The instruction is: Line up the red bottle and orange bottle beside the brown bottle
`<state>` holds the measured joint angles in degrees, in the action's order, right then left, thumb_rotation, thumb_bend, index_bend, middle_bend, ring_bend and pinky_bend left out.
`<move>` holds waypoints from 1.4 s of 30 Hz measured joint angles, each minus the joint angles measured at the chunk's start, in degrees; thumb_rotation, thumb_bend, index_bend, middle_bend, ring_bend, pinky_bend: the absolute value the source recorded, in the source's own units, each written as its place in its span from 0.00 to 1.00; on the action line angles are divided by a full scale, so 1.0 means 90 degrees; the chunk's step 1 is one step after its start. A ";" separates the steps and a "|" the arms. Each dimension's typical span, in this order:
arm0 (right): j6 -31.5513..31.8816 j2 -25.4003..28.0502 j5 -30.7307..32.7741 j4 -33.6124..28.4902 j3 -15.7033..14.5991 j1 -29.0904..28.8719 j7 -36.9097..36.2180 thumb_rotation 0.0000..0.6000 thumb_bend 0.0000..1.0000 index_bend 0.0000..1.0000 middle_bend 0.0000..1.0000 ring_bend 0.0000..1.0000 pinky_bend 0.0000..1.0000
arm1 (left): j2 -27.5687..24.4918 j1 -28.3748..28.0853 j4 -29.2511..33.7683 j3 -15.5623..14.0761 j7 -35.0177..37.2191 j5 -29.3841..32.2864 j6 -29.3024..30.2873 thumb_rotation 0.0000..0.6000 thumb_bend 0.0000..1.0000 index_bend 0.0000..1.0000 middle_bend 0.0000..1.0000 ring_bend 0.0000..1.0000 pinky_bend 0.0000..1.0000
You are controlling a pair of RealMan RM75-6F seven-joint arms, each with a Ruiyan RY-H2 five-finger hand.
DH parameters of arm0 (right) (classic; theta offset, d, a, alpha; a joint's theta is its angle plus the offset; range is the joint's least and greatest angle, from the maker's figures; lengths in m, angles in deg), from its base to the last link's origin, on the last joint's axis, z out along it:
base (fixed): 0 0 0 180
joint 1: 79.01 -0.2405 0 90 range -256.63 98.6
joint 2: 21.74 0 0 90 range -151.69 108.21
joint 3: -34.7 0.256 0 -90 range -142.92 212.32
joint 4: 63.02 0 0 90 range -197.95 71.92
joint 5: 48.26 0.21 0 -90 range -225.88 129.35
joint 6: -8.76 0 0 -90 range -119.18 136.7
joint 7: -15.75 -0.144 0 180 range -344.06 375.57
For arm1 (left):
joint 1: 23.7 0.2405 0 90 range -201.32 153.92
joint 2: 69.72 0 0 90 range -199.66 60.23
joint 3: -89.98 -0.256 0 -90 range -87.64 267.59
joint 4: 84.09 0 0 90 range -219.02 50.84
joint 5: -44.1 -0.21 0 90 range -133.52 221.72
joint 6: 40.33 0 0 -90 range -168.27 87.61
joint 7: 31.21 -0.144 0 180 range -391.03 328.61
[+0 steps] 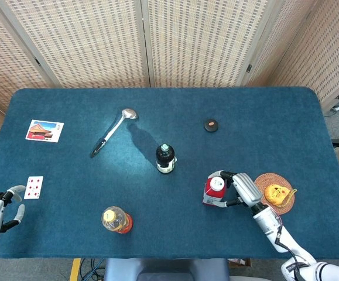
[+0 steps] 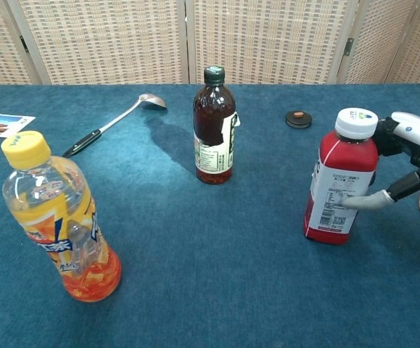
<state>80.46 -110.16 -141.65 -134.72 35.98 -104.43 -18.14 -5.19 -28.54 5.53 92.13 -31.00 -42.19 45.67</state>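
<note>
Blue table [image 1: 286, 117]: my right hand [image 1: 243, 188] wraps the red bottle [image 2: 338, 181]; I'd grip low, keeping it upright toward the brown bottle [image 2: 213, 134].

Spoon [image 1: 113, 132], two cards [image 1: 44, 130], black disc [image 1: 211, 125], wicker coaster [image 1: 273, 178].

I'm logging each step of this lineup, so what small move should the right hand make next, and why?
Probably firm up its grip on the red bottle before lifting. The right hand is wrapped around that bottle, fingers on its label, but it stands on the table well apart from the brown bottle, so it has to be carried there.
</note>
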 measured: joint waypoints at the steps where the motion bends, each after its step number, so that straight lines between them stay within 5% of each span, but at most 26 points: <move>1: 0.0021 0.0005 0.0003 -0.0003 0.0010 -0.0001 -0.0006 1.00 0.04 0.42 0.56 0.51 0.60 | 0.0001 0.0000 -0.0001 0.0000 -0.0004 0.0000 -0.0001 1.00 0.42 0.54 0.49 0.47 0.68; 25: -0.0046 0.0150 0.0848 -0.0040 0.0976 -0.0360 0.0371 1.00 0.09 0.45 0.59 0.53 0.61 | 0.0017 -0.0013 -0.0046 0.0017 -0.0009 0.0063 -0.0068 1.00 0.42 0.54 0.49 0.47 0.68; 42: -0.0779 -0.0350 0.1282 0.0936 0.1299 -0.0986 0.0278 1.00 0.09 0.45 0.59 0.54 0.61 | 0.0011 -0.0013 -0.0106 0.0070 0.0064 0.0190 -0.0110 1.00 0.42 0.54 0.49 0.47 0.68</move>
<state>73.44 -113.31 -130.11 -126.30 47.68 -113.30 -15.64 -5.09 -28.66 4.57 92.76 -30.42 -40.48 44.67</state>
